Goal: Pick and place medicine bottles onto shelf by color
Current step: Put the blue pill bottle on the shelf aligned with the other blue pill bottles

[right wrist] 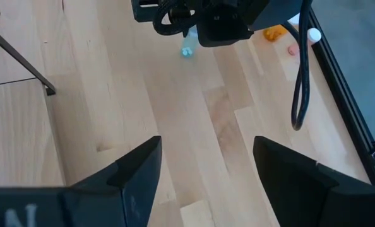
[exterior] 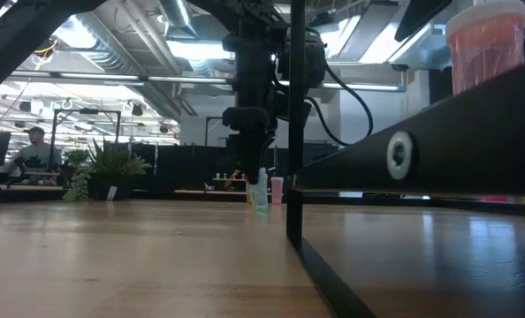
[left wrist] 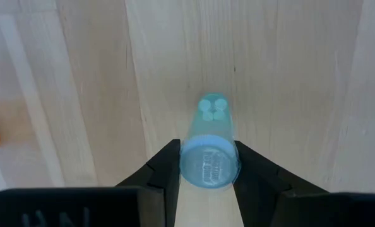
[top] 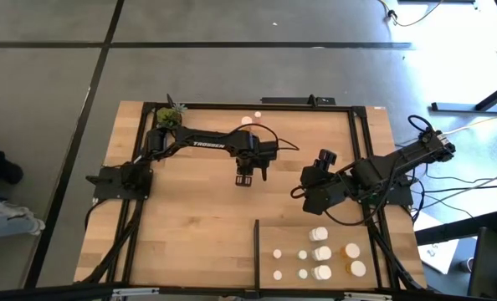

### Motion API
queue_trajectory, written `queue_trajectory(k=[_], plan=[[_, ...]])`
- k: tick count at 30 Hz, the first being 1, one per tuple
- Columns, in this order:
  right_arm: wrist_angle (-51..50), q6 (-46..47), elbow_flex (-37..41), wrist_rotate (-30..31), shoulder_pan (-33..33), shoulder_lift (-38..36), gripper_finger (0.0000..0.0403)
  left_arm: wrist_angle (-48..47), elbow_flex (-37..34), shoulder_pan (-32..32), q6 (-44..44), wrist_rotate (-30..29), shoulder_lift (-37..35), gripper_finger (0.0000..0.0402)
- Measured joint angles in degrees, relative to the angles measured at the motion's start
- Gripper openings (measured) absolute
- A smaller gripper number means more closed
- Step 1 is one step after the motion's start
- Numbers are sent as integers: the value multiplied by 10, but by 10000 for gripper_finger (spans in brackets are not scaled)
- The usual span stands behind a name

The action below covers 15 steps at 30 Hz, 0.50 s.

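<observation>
My left gripper (top: 244, 178) points down over the middle of the table, shut on a pale greenish medicine bottle (left wrist: 208, 142) with a pale cap; it also shows in the low view (exterior: 260, 191). The shelf (top: 332, 255), a light-wood panel with a black strip (top: 257, 244) along its left side, lies at the near right. Several white and orange bottles (top: 320, 252) stand upright on it. My right gripper (top: 309, 198) hangs open above the table, right of the left gripper, with nothing between its fingers (right wrist: 206, 170). My left gripper pinches the bottle's top end, at the cap (left wrist: 206, 169), between its two fingers (left wrist: 170, 165), one on each side. The fingers come from above, pointing down. The bottle stands upright below them; whether its base touches the tabletop I cannot tell.
Two small bottles (top: 257, 116) stand near the far edge, one orange and one pink. A small potted plant (top: 170, 115) sits at the far left corner. A pink bottle (exterior: 485, 44) looms close to the low camera. Bare wood lies between the grippers and the shelf.
</observation>
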State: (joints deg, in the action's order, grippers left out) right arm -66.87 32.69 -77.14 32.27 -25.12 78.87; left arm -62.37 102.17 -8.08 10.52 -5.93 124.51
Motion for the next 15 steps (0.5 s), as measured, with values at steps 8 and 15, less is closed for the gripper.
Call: queue_trajectory(k=[8, 15], plan=[[0, 0, 0, 0, 0, 0, 251, 2, 1, 0, -10, 0, 0, 112], [0, -1, 0, 0, 0, 0, 251, 2, 0, 0, -20, 1, 2, 152]])
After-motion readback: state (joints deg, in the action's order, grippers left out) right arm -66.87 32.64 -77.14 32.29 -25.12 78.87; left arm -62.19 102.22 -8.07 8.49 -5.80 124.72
